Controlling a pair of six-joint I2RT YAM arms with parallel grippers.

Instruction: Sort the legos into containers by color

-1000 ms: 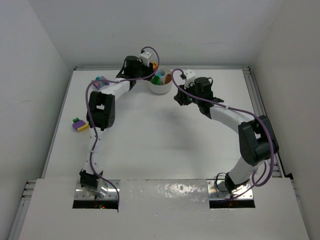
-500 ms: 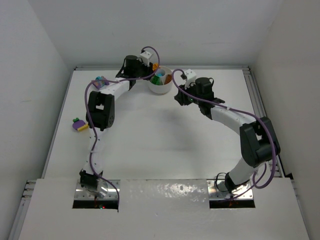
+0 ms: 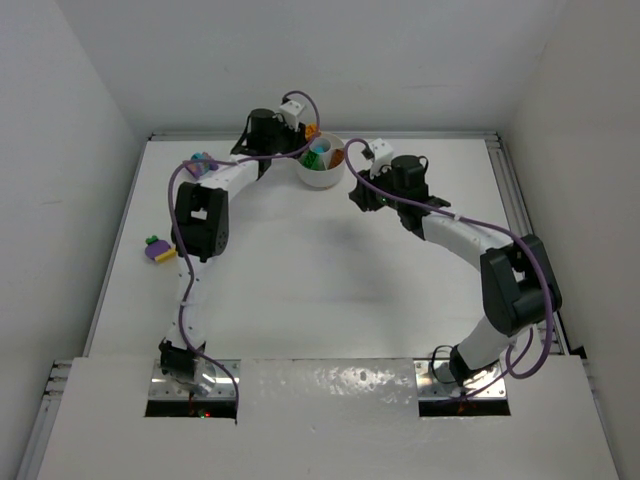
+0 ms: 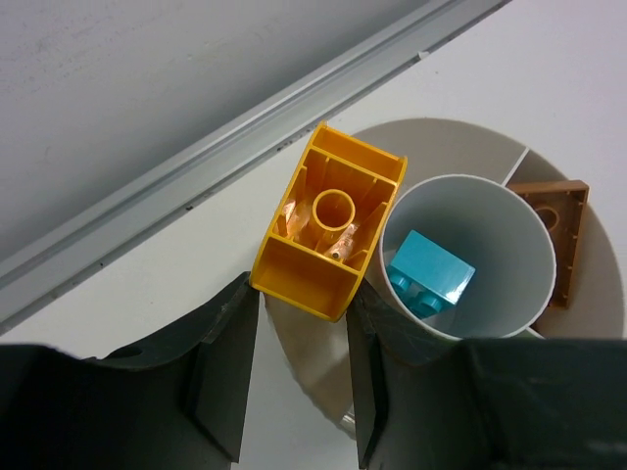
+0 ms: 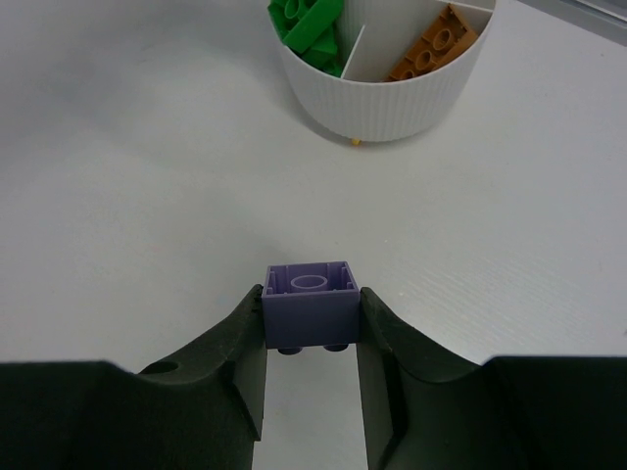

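The white dish (image 3: 320, 167) stands at the back of the table. In the left wrist view my left gripper (image 4: 302, 305) is shut on a yellow lego (image 4: 328, 235), held tilted over an outer section (image 4: 441, 132) of the dish beside the central well (image 4: 495, 220). A teal lego (image 4: 431, 274) lies in that well, and a brown-orange lego (image 4: 558, 235) in a section to the right. My right gripper (image 5: 312, 315) is shut on a purple lego (image 5: 312, 299) above the table, short of the dish (image 5: 392, 98). Green legos (image 5: 312, 24) and orange legos (image 5: 431, 49) fill its near sections.
Loose legos lie at the table's left: a purple, yellow and green cluster (image 3: 158, 248), and a teal and pink cluster (image 3: 200, 160) beside the left arm. A metal rail (image 4: 196, 176) runs along the back edge, close behind the dish.
The left wrist has barely moved over the dish. The right arm has barely moved, and the purple lego stays in its jaws.
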